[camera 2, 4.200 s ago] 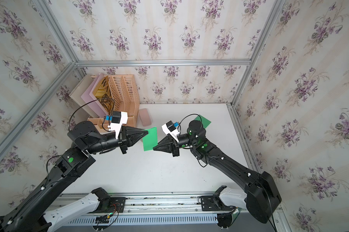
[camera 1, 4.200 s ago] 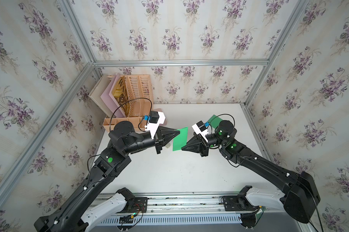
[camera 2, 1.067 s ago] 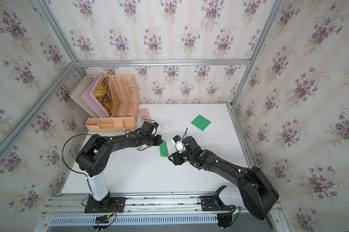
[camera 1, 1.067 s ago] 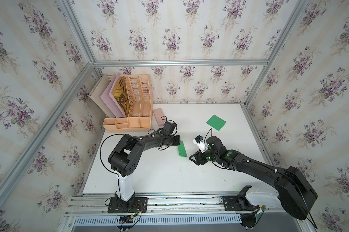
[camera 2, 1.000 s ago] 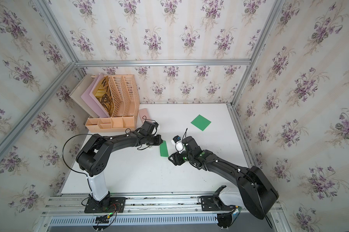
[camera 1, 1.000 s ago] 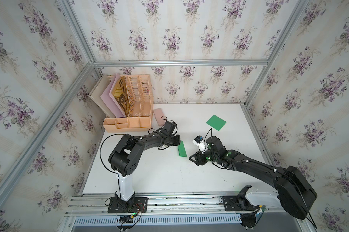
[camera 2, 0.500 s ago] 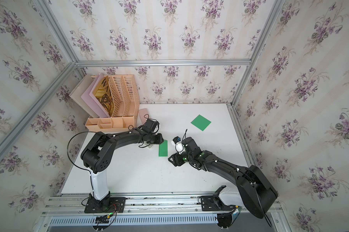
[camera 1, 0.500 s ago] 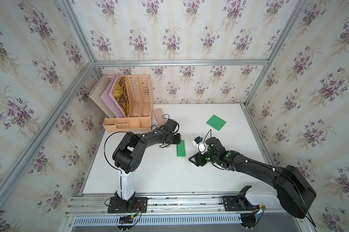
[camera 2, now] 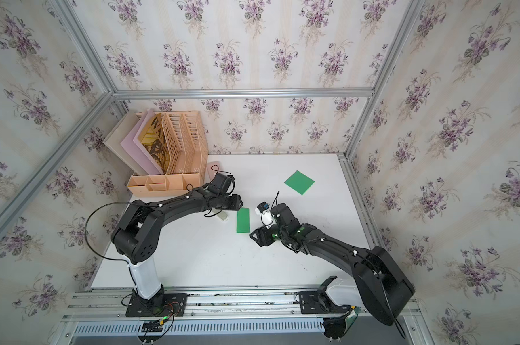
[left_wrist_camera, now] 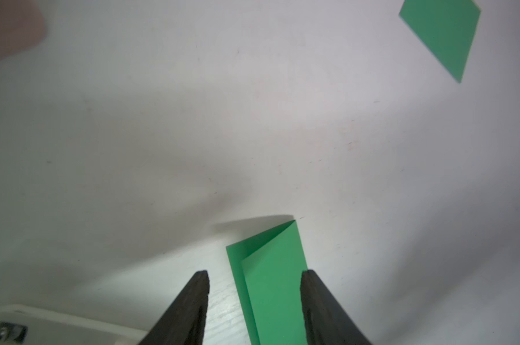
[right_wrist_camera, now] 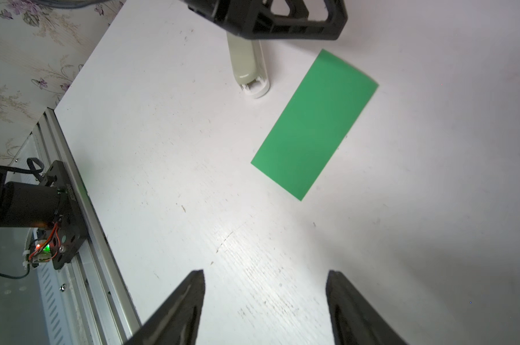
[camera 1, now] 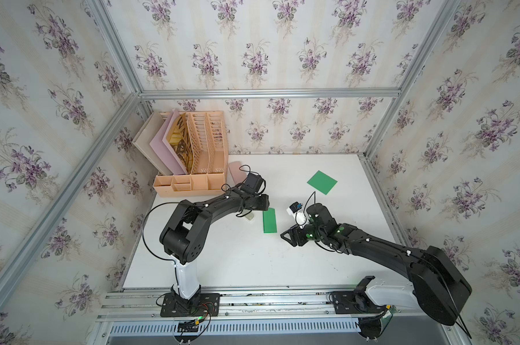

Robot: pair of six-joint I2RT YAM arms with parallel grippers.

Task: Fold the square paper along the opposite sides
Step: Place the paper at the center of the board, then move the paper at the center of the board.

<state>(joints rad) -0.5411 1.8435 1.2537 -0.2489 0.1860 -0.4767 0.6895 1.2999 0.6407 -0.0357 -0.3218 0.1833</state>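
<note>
The left jaws stand partly apart and hold nothing; one short end of the folded green paper [left_wrist_camera: 273, 283] lies between them on the worktop [camera 1: 222, 263], and whether a tip touches its edge I cannot tell. The right jaws are spread wide and empty, over bare worktop near the paper's other short end and apart from it.

The paper lies as a narrow rectangle [camera 1: 269, 220] between the two arms, so the fold looks made. In the left wrist view the upper layer sits askew, leaving a strip of the lower one uncovered.

The risk, as I judge it, is a soft crease: the upper layer may spring up. A tip catching the edge on withdrawal could drag the paper toward the whitish stick-shaped object [camera 1: 250, 217] just beside it. A second, unfolded green square [camera 1: 322, 182] lies well apart.
</note>
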